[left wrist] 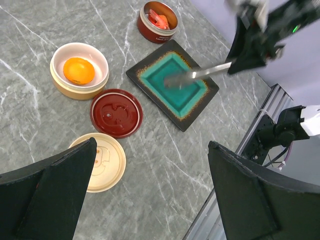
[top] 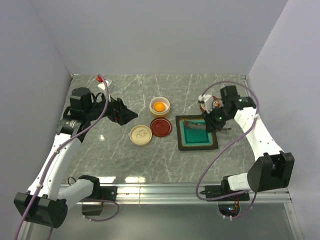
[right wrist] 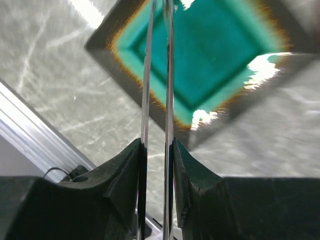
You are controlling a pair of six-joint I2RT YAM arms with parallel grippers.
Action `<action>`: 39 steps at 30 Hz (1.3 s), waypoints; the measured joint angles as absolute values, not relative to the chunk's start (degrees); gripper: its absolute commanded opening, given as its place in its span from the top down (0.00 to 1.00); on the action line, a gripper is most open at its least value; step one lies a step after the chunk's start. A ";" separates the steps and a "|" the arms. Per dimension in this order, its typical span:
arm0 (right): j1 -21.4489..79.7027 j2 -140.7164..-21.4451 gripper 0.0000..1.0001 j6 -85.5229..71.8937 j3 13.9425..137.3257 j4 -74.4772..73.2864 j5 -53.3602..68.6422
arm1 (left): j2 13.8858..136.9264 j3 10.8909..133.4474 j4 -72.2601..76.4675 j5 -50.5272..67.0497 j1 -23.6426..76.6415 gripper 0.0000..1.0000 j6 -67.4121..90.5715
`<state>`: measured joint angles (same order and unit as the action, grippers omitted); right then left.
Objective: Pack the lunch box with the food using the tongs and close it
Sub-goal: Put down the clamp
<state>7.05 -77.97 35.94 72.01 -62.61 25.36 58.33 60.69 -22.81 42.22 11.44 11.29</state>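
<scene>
In the top view, the long thin silver metal tongs [top: 196, 125] are held by the right gripper [top: 215, 119] and are stretched out over the square teal tray with the dark speckled rim [top: 182, 145], on the right part of the grey marbled table top [top: 100, 155]. A round cream bowl [top: 153, 102] is seen left of the tray, and the round orange disc-like piece [top: 159, 106] lies in it. A round dark red lid [top: 160, 127] and a round cream lid [top: 141, 135] lie just in front of the bowl, touching or nearly touching. The left gripper [top: 131, 116] is held left of the lids, well apart from the tongs.

From the left wrist, the left gripper's two black fingers [left wrist: 50, 195] are seen spread wide, with nothing between them, above the table near the cream lid. A round dark red tin [left wrist: 150, 32] is shown beyond the tray, and curled red-orange shrimp-like pieces [left wrist: 159, 20] lie inside it. The tips of the tongs are seen over the teal middle of the tray; whether the tray is touched cannot be told.

From the right wrist, the two slim arms of the tongs are seen pinched between the right gripper's black fingers [right wrist: 195, 180], squeezed close together with a narrow gap. They run out over the near corner of the tray, which appears blurred.
</scene>
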 measured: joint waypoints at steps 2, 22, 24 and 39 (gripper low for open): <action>8.84 -77.32 0.63 36.12 66.48 -60.31 24.86 | 58.04 60.66 -22.72 42.24 11.33 0.01 11.33; 11.38 -82.74 0.44 35.66 52.95 -42.17 17.12 | 57.98 60.07 -22.09 42.19 11.07 0.01 11.25; 11.38 -84.16 0.36 35.64 52.95 -41.69 16.53 | 57.98 60.07 -22.11 42.19 11.07 0.01 11.18; 11.38 -85.67 0.00 35.62 54.94 -41.67 13.52 | 58.98 60.07 -24.01 42.13 11.07 0.01 10.11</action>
<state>11.38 -85.67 35.62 54.94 -41.67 13.52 58.98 60.07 -24.01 42.13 11.07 10.11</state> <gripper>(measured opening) 0.991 0.995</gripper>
